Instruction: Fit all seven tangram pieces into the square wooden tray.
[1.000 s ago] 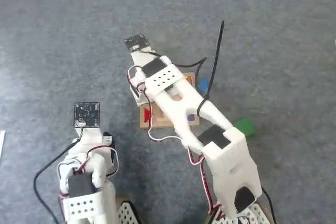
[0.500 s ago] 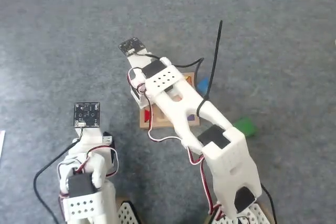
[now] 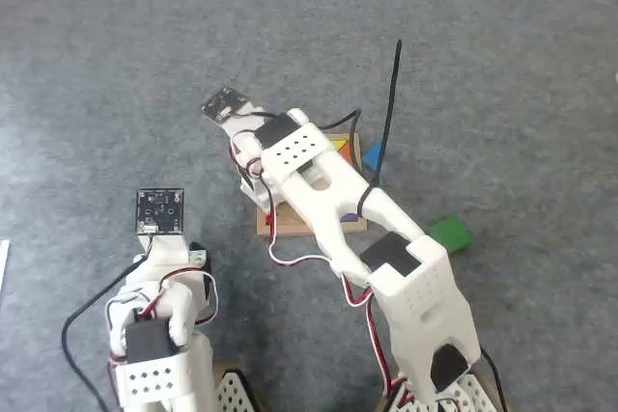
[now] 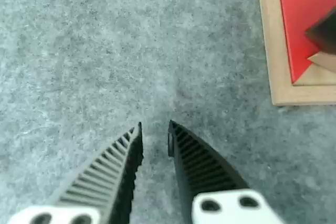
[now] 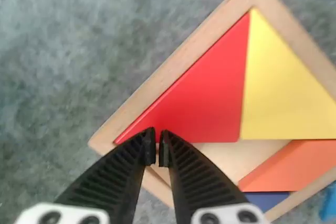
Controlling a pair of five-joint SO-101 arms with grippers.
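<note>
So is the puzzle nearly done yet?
Partly. The red triangle, yellow triangle and orange piece already sit in the tray. The right claw is shut over the red triangle's corner, holding nothing. The green piece and blue piece lie outside on the carpet.

Tabletop [image 3: 116, 74]: grey felt-like cloth, fuzzy, rough, matt. Tray [image 5: 173, 70]: pale bare wood, smooth, matt, faint grain. Red piece [image 5: 205, 98], yellow piece [image 5: 278, 93] and orange piece [image 5: 294, 166]: painted, smooth, flat satin. Green piece [image 3: 449, 233]: smooth painted look. Left gripper [image 4: 155, 135] and right gripper [image 5: 156, 140]: black plastic, ribbed inner faces, matt. Arms [image 3: 415, 287]: white plastic, matt.
</note>
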